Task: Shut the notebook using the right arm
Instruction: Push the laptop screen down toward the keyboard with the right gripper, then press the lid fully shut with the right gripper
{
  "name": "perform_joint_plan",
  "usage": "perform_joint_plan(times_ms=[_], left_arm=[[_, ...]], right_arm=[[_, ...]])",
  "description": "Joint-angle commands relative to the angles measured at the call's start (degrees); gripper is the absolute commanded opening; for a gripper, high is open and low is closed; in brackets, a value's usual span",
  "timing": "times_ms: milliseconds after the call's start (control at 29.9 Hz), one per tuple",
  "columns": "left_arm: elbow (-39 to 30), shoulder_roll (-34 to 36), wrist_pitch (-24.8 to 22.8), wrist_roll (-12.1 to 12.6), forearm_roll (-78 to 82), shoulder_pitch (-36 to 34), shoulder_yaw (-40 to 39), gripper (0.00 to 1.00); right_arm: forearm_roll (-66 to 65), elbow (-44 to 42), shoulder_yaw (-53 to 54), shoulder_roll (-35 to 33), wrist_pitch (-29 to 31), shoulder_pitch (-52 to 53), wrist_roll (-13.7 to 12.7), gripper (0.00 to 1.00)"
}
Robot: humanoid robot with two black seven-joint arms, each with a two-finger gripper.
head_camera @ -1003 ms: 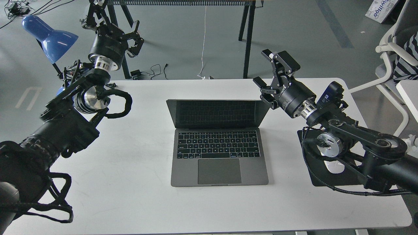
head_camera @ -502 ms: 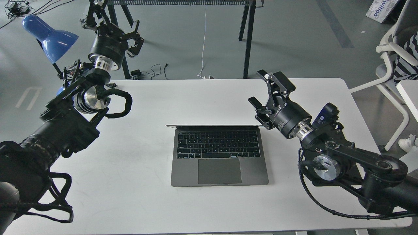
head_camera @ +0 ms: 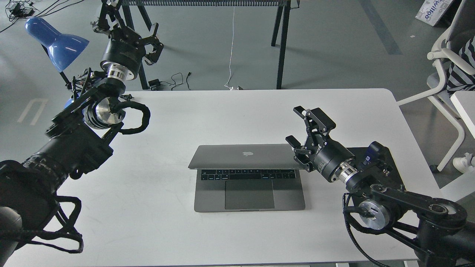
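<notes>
The notebook [head_camera: 237,157] is a space-grey laptop at the middle of the white table [head_camera: 148,222]. Its lid leans forward and low over the keyboard, light apple logo up. The front key rows and trackpad [head_camera: 249,194] still show. My right gripper [head_camera: 303,129] is open at the lid's right rear corner. Its lower finger [head_camera: 294,144] is at or against the lid's edge, and its upper finger stands above. The arm comes in from the lower right, with a blue module near the wrist. My left gripper [head_camera: 130,24] is open and empty, raised beyond the table's back left.
A black mouse pad [head_camera: 394,164] lies under my right arm at the table's right. A blue desk lamp [head_camera: 55,39] stands at the back left. A white chair [head_camera: 445,59] is off the right edge. Black stand legs [head_camera: 282,40] are behind the table.
The lid has swung from open and leaning back, through upright, to low over the keyboard. My right gripper has moved forward and down with it. The left arm has not moved.
</notes>
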Motion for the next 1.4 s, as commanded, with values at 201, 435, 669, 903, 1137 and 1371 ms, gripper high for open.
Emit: perform_joint_plan(times_ms=[201, 435, 669, 903, 1137, 1371], left_arm=[[0.0, 0.0, 0.0, 0.0, 0.0, 0.0, 0.0, 1.0], [0.0, 0.0, 0.0, 0.0, 0.0, 0.0, 0.0, 1.0], [0.0, 0.1, 0.0, 0.0, 0.0, 0.0, 0.0, 1.0], [0.0, 0.1, 0.0, 0.0, 0.0, 0.0, 0.0, 1.0], [0.0, 0.1, 0.0, 0.0, 0.0, 0.0, 0.0, 1.0], [0.0, 0.0, 0.0, 0.0, 0.0, 0.0, 0.0, 1.0]], right_arm=[[-1.1, 3.5, -0.3, -1.4, 0.1, -2.9, 0.9, 0.99], [-4.7, 4.5, -0.5, -1.6, 0.1, -4.1, 0.9, 0.99], [-5.8, 4.8, -2.0, -5.3, 1.3, -4.6, 1.2, 0.99], [-6.0, 4.1, -2.4, -6.8, 2.5, -4.6, 1.3, 0.99], [-6.0, 0.5, -3.7, -5.8, 2.5, -5.8, 1.4, 0.99], [-6.0, -0.2, -3.7, -4.5, 2.4, -7.7, 1.4, 0.99]])
